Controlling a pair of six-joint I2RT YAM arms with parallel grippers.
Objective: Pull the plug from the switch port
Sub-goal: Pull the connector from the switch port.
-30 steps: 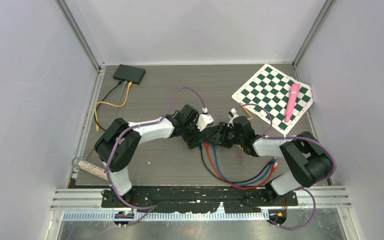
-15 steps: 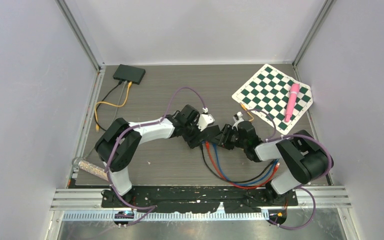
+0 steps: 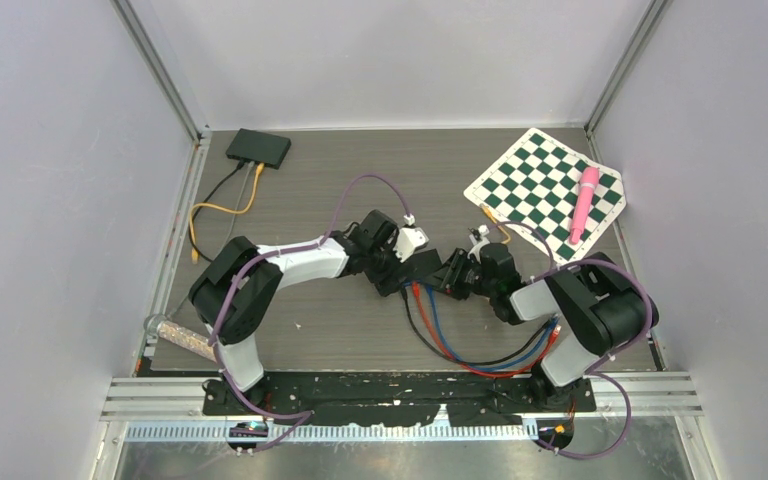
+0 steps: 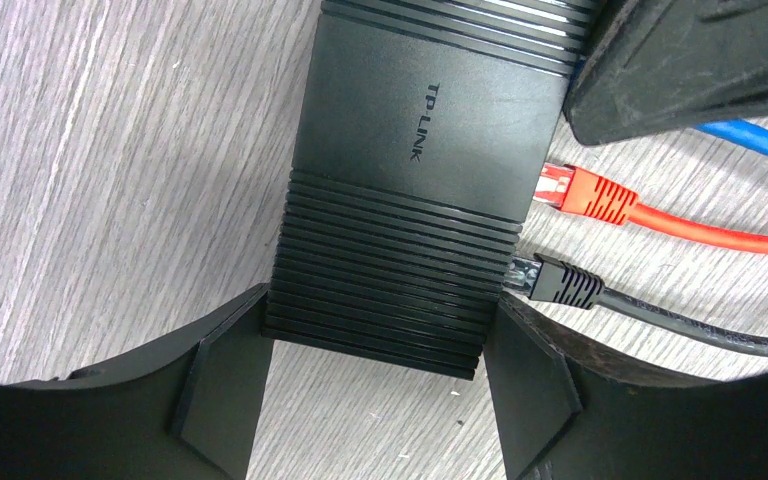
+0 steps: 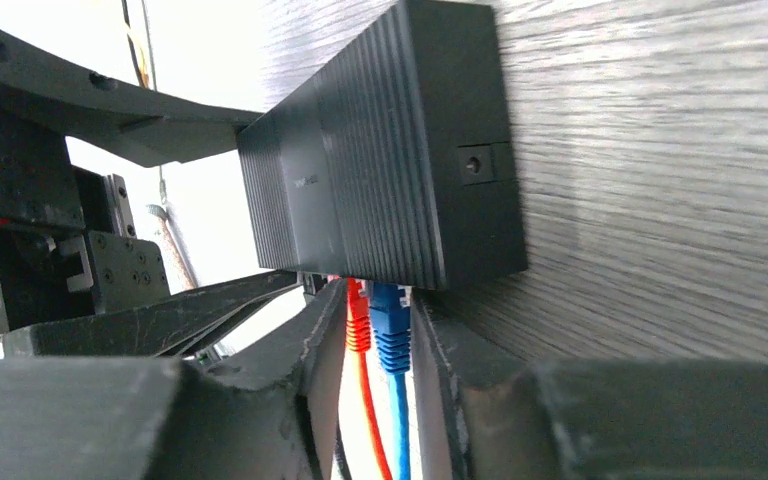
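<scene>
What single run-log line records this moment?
left hand astride TP-Link switch | right hand around blue plug | red plug, black plug seated

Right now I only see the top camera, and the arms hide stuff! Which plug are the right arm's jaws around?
Observer: The right wrist camera shows the blue plug between the jaws of the right gripper, with the red plug just beside it.
Operator: Is the other arm holding the box?
Observer: The jaws of the left gripper flank the end of the switch; I can't tell if they squeeze.
Operator: Any more plugs?
Observer: The left wrist camera shows a black plug in its port, next to the red.
</scene>
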